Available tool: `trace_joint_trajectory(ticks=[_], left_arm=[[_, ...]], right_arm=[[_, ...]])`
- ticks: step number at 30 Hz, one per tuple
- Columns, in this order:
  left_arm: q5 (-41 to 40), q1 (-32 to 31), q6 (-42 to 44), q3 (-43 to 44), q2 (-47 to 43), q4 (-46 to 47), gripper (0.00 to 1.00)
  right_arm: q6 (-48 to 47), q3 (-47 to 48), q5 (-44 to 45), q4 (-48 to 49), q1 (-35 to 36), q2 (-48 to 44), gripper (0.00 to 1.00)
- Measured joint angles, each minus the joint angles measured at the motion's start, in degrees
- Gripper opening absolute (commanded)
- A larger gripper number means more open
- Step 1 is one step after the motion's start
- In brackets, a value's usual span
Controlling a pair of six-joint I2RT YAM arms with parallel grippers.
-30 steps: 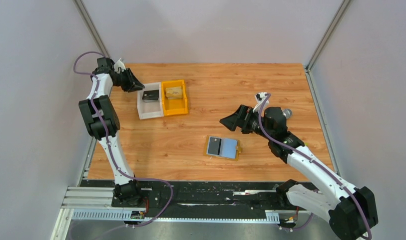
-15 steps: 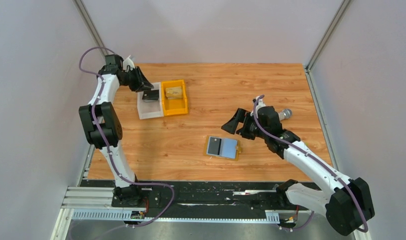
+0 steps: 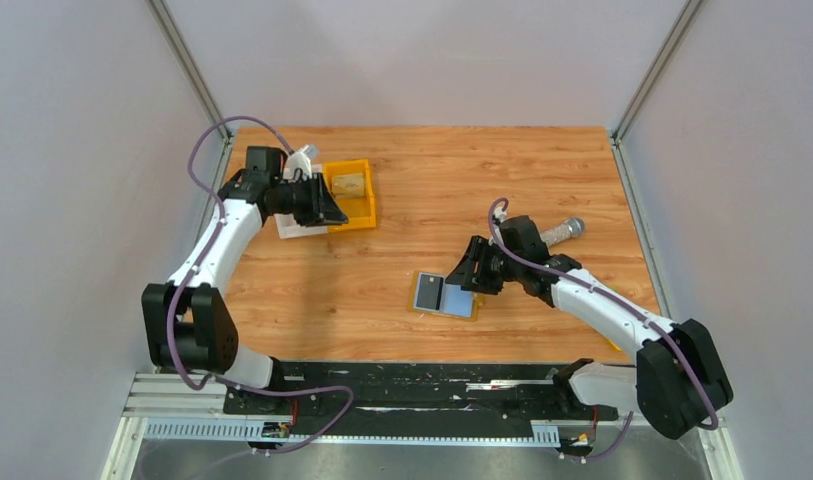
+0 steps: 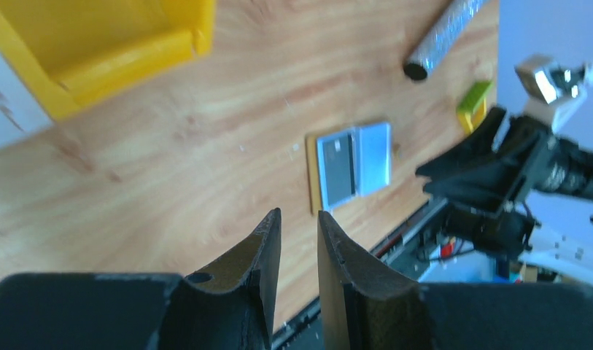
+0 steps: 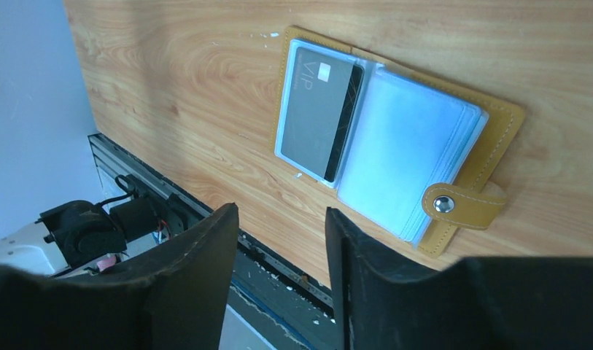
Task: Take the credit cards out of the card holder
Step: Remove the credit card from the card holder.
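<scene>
**Top external, then each wrist: a light, slick wallet that needs pinning**

Top external shows the card holder (image 3: 446, 296) lying open and flat on the table (image 3: 542, 170), about centre and close to the near edge. The right gripper (image 3: 458, 280) hangs just over its far-right side. The left gripper (image 3: 337, 214) is well apart at the far left, over the orange bin (image 3: 367, 205). A silver cylinder (image 3: 562, 231) lies to the far right of the holder.

Left wrist shows our left fingers parted by only a narrow slit, with nothing between them. The holder sits well ahead of them.

Right wrist shows our right jaws about half open and empty above the holder. A dark card (image 5: 319, 113) sits in the left panel. The right panel is a stack of clear sleeves (image 5: 417, 160) that looks empty to us, and a snap tab (image 5: 461, 204) sticks out past its edge.

We judge the holder light and floppy, with slick plastic sleeves, so it will likely slide or lift along with the card. The card itself should be stiff and thin, hard to pinch flat on. We would press down on the tan border with one gripper and take the card by an exposed edge. We cannot tell which edge of the sleeve is open.
</scene>
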Motion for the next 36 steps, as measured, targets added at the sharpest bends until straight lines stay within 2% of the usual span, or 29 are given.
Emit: trace_joint_trajectory(ticks=[2,4,9,15,20,26,36], left_arm=[[0.02,-2.01,-0.35,-3.74,-3.13,0.04,0.32],[0.09,-4.59,-1.38,-7.39,-6.14,0.5,0.32],[0.13,-11.63,-5.38,-13.62,-10.49,4.44,0.31],[0.7,-17.81,-9.46,-16.68,-10.49,11.04,0.3],[0.96,-20.85,-12.33,-18.25,-8.2,18.05,0.29],[1.55,-24.63,-14.91,-20.81,-0.57,25.86,0.29],[1.86,-26.16,-17.29,-23.76,9.35,36.98,0.23]], right_arm=[[0.24,0.0,-0.48,0.09,0.02,1.36,0.32],[0.7,0.0,-0.72,0.33,0.07,2.45,0.28],[2.03,0.0,-0.57,2.75,0.7,4.76,0.22],[3.04,0.0,1.14,5.33,1.97,7.93,0.21],[3.21,0.0,1.88,7.96,2.25,10.88,0.22],[3.21,-0.02,2.12,11.37,2.27,13.51,0.23],[3.06,-0.79,2.05,14.84,2.32,18.14,0.23]])
